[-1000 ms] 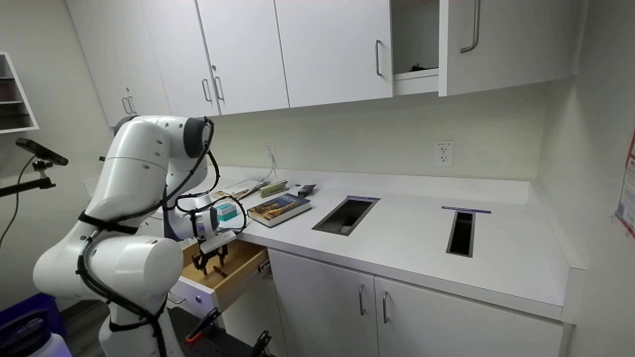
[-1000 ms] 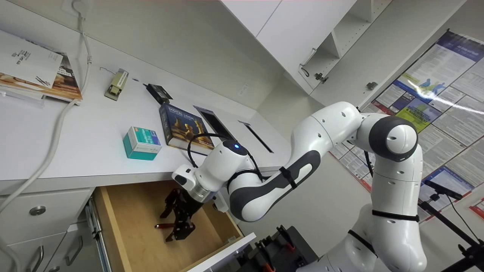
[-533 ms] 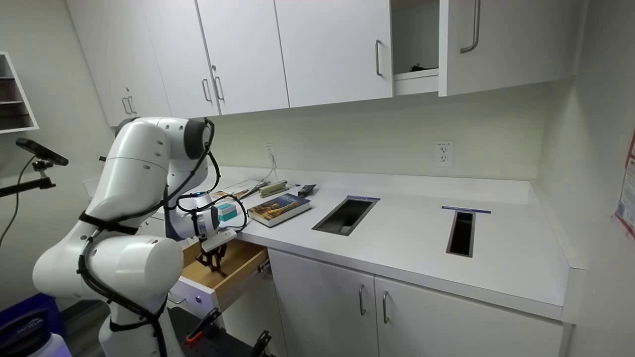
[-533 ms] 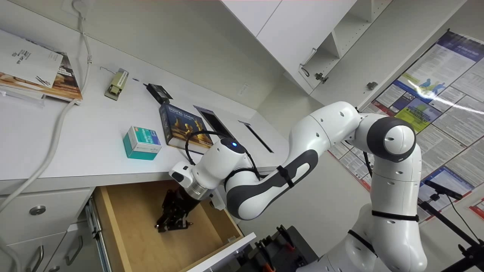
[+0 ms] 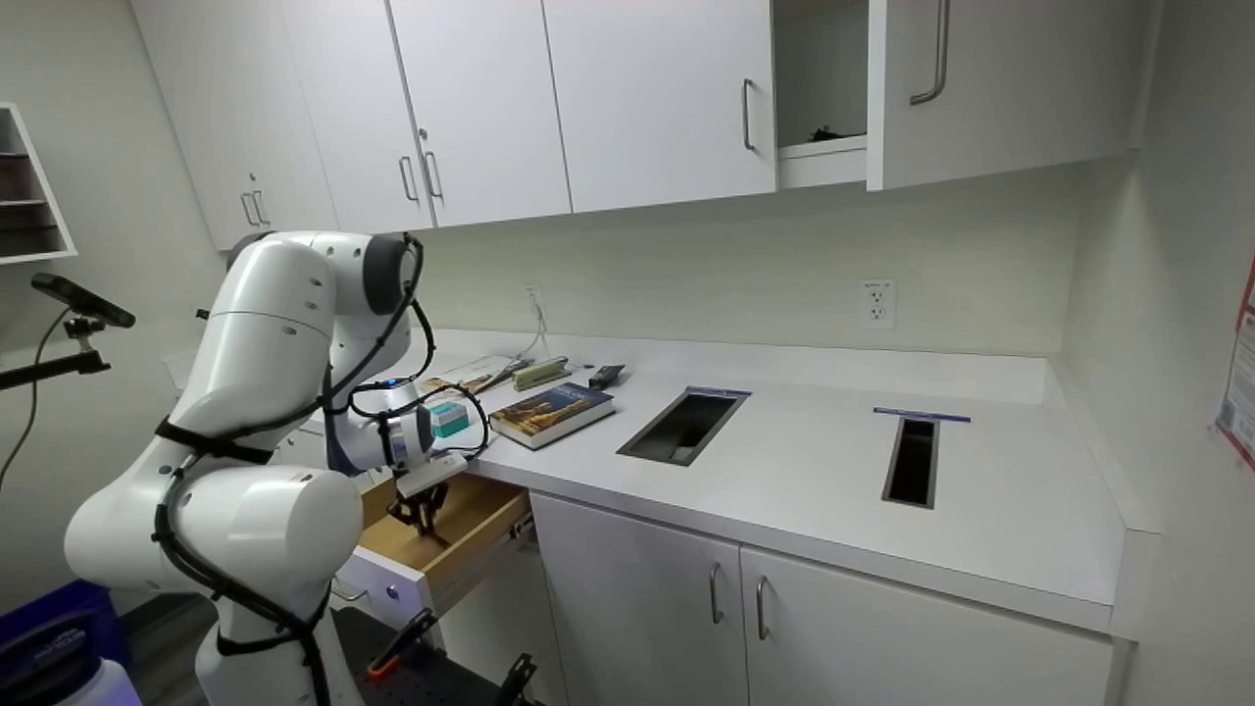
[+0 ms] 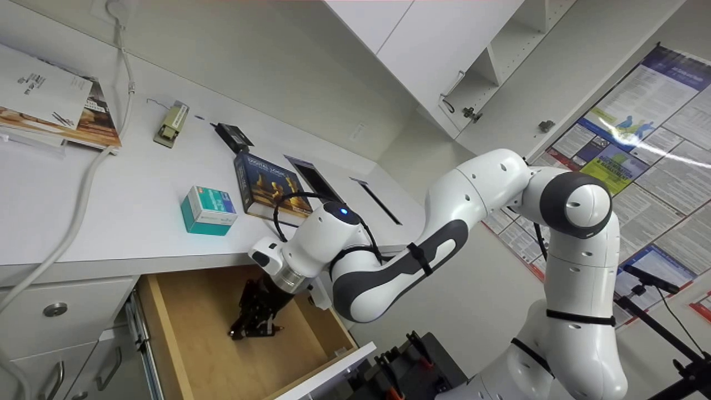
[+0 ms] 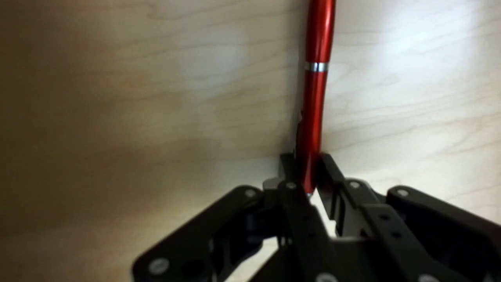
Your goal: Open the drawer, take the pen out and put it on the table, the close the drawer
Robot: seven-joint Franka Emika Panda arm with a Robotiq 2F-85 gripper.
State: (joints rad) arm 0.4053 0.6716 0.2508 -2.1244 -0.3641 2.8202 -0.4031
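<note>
1. Gripping the pen (image 7: 316, 90): the gripper (image 7: 307, 162) sets its two fingers (image 7: 330, 174) against opposite sides of the red barrel, with no gap showing at their tips in the wrist view.
2. Position. The pen is inside the pulled-out drawer (image 6: 205, 355), on or close over the wooden bottom (image 7: 219, 90); whether the barrel touches the wood cannot be told. The table (image 6: 139, 222) above is its intended place.
3. Weight and stiffness (judged). A slim pen of this kind should be light and rigid, unlikely to bend or break under a moderate squeeze.
4. Surface (judged). The glossy, rounded barrel probably slips and rolls readily, so a loose hold could let it turn or slide out.
5. Point of hold. The fingers appear to sit toward one end of the pen; the part bearing a silver band (image 7: 316, 67) extends free past the top of the wrist view. That part may act as a lever and swing during a lift.
6. Preferred grasp (judged). Pinching squarely across the barrel, nearer the silver band, would likely balance better; with the present hold, a firm squeeze and a slow, level lift are advisable.
</note>
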